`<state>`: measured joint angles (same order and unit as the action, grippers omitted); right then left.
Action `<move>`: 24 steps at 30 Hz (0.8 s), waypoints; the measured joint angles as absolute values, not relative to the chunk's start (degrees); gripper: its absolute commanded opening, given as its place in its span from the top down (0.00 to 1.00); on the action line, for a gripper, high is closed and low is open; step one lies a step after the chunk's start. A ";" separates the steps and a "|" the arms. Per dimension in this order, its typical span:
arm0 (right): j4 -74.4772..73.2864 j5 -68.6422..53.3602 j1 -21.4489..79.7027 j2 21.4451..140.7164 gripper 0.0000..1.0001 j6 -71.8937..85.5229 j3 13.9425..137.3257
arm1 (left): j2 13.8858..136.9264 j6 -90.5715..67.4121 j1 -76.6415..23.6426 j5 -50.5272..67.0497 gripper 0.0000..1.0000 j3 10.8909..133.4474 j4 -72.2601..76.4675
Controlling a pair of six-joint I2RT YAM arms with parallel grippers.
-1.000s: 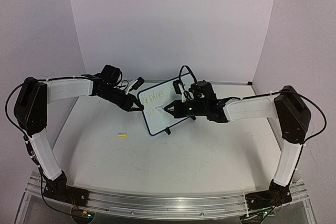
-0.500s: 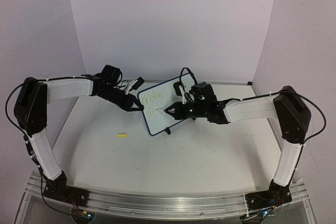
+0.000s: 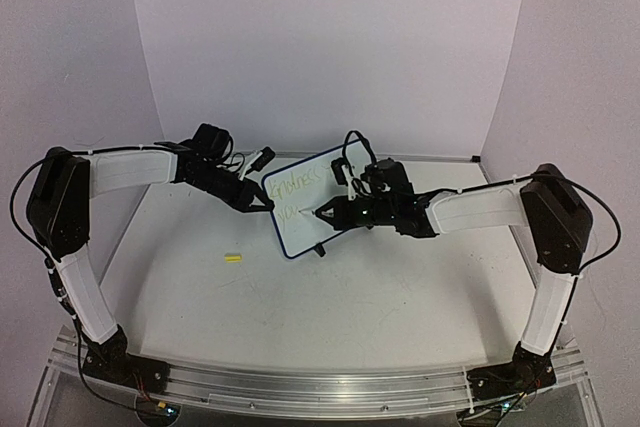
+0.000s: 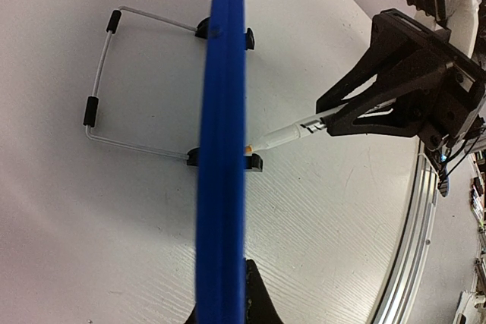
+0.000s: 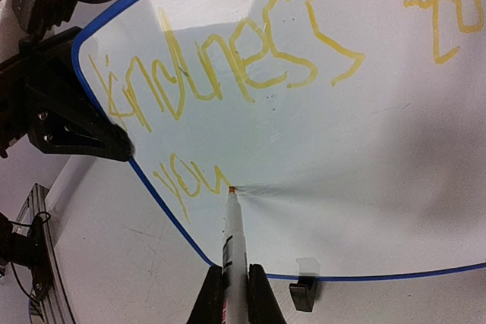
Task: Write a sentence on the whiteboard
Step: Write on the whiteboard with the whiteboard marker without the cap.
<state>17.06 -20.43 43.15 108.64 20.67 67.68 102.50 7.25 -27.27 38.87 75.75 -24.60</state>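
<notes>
Found a small yellow piece (image 3: 233,258) lying alone on the table (image 3: 350,297), nearer than the whiteboard (image 3: 325,179) and well to its left. Farther in, saw the right gripper (image 3: 324,212) clamped tight on a white marker (image 5: 234,248), pinching the barrel from both sides. Traced the marker up to its yellowish tip, pressed against the whiteboard on the lower line. Read the sentence (image 5: 228,66) in yellow strokes: "kindness to" across the top line and "you" beneath it at the left, with the tip touching just right of that last word. Saw the whiteboard standing tilted back near the middle of the table, blue-rimmed, on two black clip feet (image 4: 254,162). Found the left gripper (image 3: 264,205) closed on the board's left edge, pinching the rim beside the start of the writing. Behind the board, in the left wrist view, made out the wire stand (image 4: 102,73) resting flat on the table and joined to the feet.
</notes>
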 measured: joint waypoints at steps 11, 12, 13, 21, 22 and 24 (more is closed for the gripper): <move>17.10 -20.45 43.13 108.64 1.00 20.69 67.44 | 102.50 7.25 -27.27 38.89 1.00 75.75 -24.60; 17.10 -20.45 43.13 108.64 1.00 20.69 67.40 | 102.50 7.25 -27.27 38.89 1.00 75.75 -24.60; 17.10 -20.45 43.13 108.64 1.00 20.67 67.34 | 102.50 7.25 -27.27 38.89 1.00 75.75 -24.60; 16.62 -20.19 42.98 106.82 1.00 20.64 64.75 | 102.50 7.26 -27.31 39.03 1.00 75.75 -24.62; 16.51 -20.21 42.95 106.22 1.00 20.64 64.40 | 102.50 7.25 -27.31 39.03 1.00 75.75 -24.62; 16.35 -20.21 42.87 105.01 1.00 20.64 64.00 | 102.50 7.25 -27.31 39.03 1.00 75.75 -24.62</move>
